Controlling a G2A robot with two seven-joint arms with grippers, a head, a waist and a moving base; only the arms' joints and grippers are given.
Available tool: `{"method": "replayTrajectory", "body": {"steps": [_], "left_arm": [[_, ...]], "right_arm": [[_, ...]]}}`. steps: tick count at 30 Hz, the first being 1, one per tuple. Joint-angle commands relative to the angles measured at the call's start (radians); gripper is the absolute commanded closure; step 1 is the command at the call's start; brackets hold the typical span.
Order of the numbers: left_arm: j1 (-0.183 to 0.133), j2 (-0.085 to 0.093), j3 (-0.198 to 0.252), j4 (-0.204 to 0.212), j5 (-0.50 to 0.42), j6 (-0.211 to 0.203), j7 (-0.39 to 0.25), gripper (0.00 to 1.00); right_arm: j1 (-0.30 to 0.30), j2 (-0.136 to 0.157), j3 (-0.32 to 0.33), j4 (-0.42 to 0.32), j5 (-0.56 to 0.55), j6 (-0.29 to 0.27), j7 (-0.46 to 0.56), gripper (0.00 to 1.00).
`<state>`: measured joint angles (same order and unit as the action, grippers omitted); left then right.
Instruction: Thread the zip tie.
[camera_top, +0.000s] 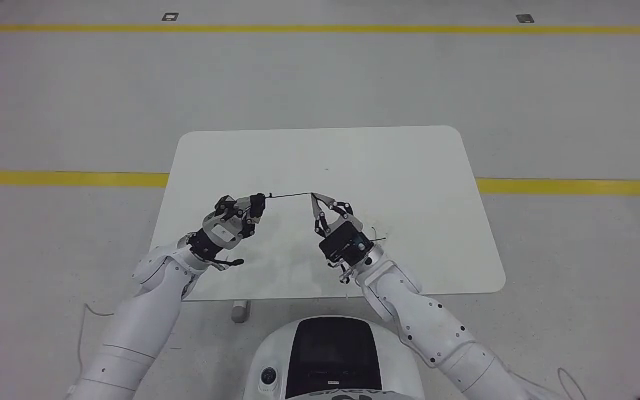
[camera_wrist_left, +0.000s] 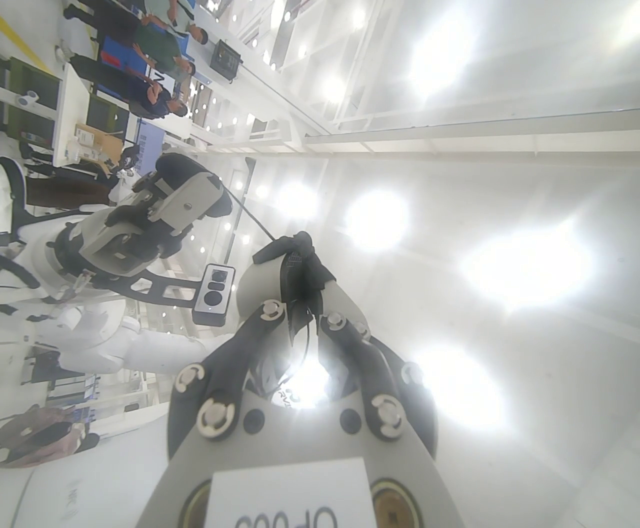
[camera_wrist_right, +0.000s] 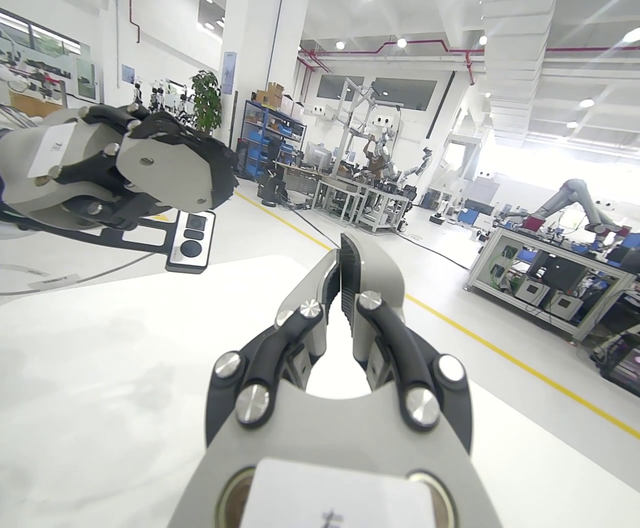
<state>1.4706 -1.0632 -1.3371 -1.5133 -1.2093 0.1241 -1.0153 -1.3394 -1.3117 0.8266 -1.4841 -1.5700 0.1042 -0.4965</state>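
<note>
Both: left claw (camera_top: 257, 204), right claw (camera_top: 315, 198) pinch zip tie (camera_top: 288, 195) (over table (camera_top: 400, 180)).

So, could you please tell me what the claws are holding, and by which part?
A thin black zip tie, stretched between them: the left claw pinches one end and the right claw pinches the other.

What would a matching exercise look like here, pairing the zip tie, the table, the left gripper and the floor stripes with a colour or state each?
Things:
1 zip tie
2 table
3 left gripper
4 floor stripes

Colour or state:
A yellow
B fingers shut
C white
D thin and black

Pairs: 1-D, 2-C, 3-B, 4-A
</note>
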Motion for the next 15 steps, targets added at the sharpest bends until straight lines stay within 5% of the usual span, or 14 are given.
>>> {"method": "replayTrajectory", "body": {"steps": [1,15], "left_arm": [[0.000,0.000,0.000,0.000,0.000,0.000,0.000,1.00],[0.000,0.000,0.000,0.000,0.000,0.000,0.000,1.00]], "right_arm": [[-0.003,0.001,0.003,0.000,0.000,0.003,0.000,1.00],[-0.024,0.009,0.017,-0.001,0.000,0.024,-0.001,1.00]]}}
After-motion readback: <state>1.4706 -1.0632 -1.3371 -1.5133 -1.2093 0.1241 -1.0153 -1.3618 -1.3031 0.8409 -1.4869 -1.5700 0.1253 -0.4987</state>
